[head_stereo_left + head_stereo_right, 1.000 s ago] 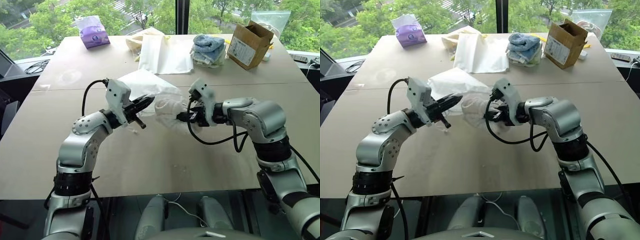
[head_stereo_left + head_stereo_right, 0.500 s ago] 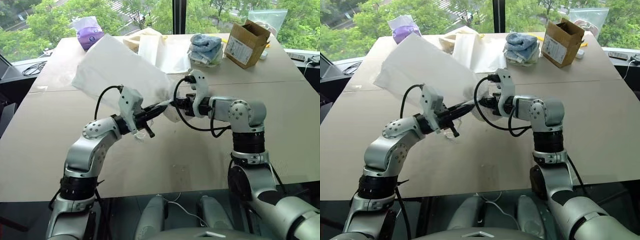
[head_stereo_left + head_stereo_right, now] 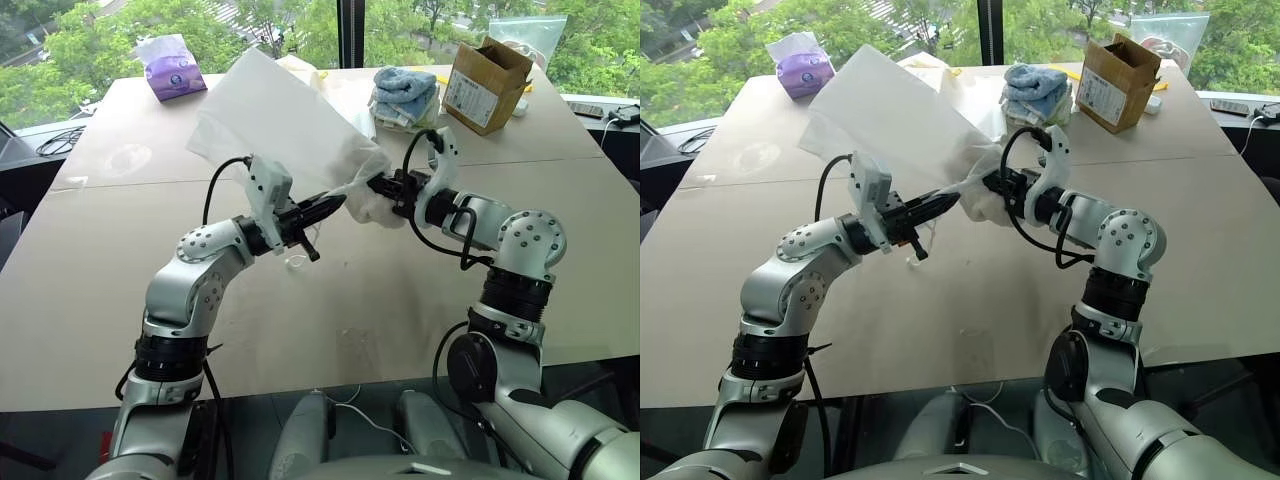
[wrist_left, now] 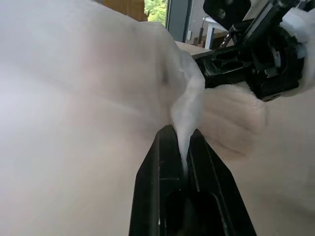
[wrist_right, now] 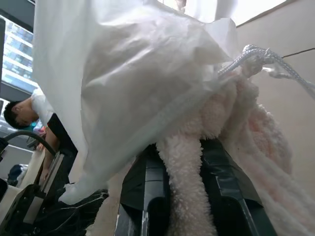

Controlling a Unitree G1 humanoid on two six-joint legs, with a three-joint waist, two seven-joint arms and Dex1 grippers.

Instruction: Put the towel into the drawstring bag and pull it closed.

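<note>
The drawstring bag (image 3: 290,130) is held above the table (image 3: 120,290), its rim pinched in the closed left pincer (image 3: 336,200), while the towel (image 5: 197,162), partly hidden under bag fabric, is clamped by the right pincer (image 3: 376,184).

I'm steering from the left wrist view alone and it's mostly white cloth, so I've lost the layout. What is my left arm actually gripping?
Observer: The left gripper has its jaws shut on the rim of the drawstring bag, which is lifted off the table and fans up behind the arms.
Operator: That fuzzy thing beyond the fold, is it in yet?
Observer: Only partly. The towel is pinched in the right gripper at the bag's mouth.
Operator: Where's the cord?
Observer: The right wrist view shows a white cord bunched at the mouth beside the towel.
</note>
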